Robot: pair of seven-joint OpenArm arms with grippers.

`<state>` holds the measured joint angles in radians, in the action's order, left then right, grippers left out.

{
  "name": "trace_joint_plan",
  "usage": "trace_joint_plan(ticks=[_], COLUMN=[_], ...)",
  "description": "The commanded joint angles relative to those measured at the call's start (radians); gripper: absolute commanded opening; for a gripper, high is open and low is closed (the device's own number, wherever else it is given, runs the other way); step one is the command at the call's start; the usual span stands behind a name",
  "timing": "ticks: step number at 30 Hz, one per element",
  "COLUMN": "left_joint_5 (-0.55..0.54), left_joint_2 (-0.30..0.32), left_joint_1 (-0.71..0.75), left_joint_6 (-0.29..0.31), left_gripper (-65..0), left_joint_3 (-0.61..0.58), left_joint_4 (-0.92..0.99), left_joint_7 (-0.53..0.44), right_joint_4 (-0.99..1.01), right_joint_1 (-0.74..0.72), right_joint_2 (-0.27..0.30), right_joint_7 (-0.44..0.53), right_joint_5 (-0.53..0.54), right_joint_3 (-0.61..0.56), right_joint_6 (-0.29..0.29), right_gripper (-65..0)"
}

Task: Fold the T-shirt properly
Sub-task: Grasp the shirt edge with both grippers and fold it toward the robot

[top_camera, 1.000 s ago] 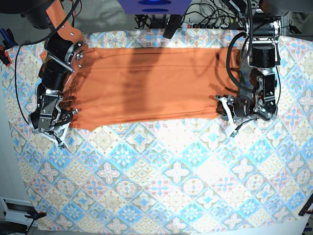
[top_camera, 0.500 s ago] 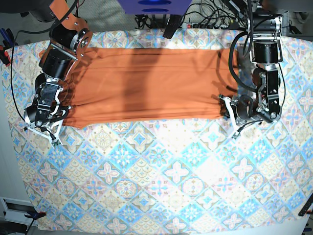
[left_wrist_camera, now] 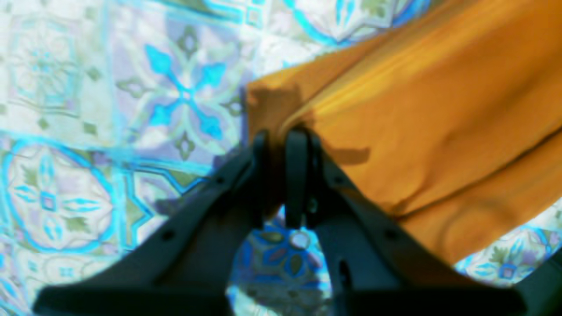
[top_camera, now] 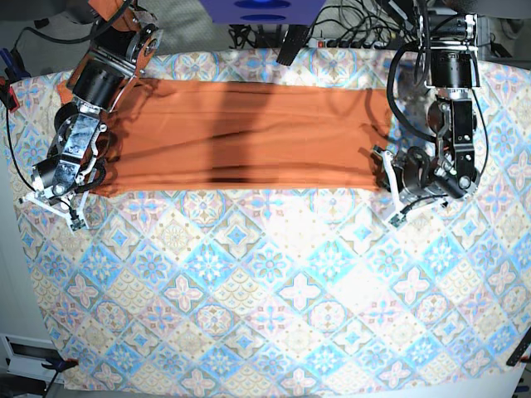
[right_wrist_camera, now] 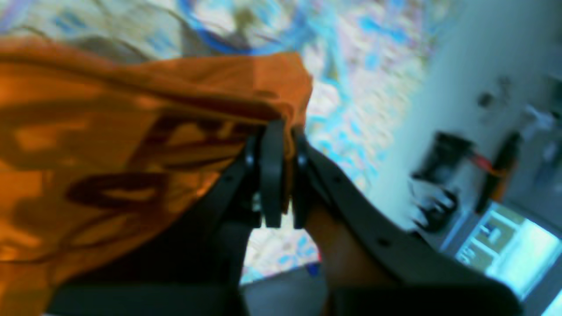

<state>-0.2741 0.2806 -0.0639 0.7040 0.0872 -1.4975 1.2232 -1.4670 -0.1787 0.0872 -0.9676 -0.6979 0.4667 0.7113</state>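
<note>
The orange T-shirt (top_camera: 249,133) lies as a long flat band across the far part of the patterned tablecloth (top_camera: 274,290). My left gripper (top_camera: 383,172) is at the band's near right corner. In the left wrist view it (left_wrist_camera: 278,141) is shut on the corner of the T-shirt (left_wrist_camera: 417,114). My right gripper (top_camera: 85,192) is at the band's near left corner. In the right wrist view it (right_wrist_camera: 284,131) is shut on the edge of the T-shirt (right_wrist_camera: 109,131). The cloth looks taut between the two grippers. The neck and tag are hidden.
Cables and a power strip (top_camera: 357,37) lie behind the table's far edge. A blue device (top_camera: 264,10) hangs over the back middle. The table's left edge (top_camera: 18,249) is close to my right arm. The floor and clutter (right_wrist_camera: 483,145) show past that edge.
Both grippers have risen with the shirt's corners, and the right one has also moved outward and toward the back. The band is stretched longer and its near edge is straighter and farther back.
</note>
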Motion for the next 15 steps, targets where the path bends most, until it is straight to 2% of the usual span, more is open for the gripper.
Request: trace_joint_plan(ticks=[1,6,15], left_joint_5=[0.005,0.005,0.005], left_joint_2=[0.016,0.016,0.01], left_joint_1=[-0.006,0.031,0.091], left_joint_6=[-0.006,-0.006,-0.006], left_gripper=[-60.0,-60.0,-60.0], left_joint_3=[0.007,0.007,0.001], left_joint_4=[-0.027,-0.053,-0.064], left_joint_7=[0.0,0.002,-0.001], right_joint_4=[-0.037,-0.071,-0.07], right_joint_1=[-0.012,0.014,0.057], right_joint_2=[0.018,0.018,0.018], right_joint_7=[-0.014,-0.067,-0.069], right_joint_5=[-0.018,-0.018,-0.018], right_joint_3=[0.004,0.004,0.004], right_joint_6=[-0.013,-0.013,-0.013], right_gripper=[-64.3,-64.3,-64.3])
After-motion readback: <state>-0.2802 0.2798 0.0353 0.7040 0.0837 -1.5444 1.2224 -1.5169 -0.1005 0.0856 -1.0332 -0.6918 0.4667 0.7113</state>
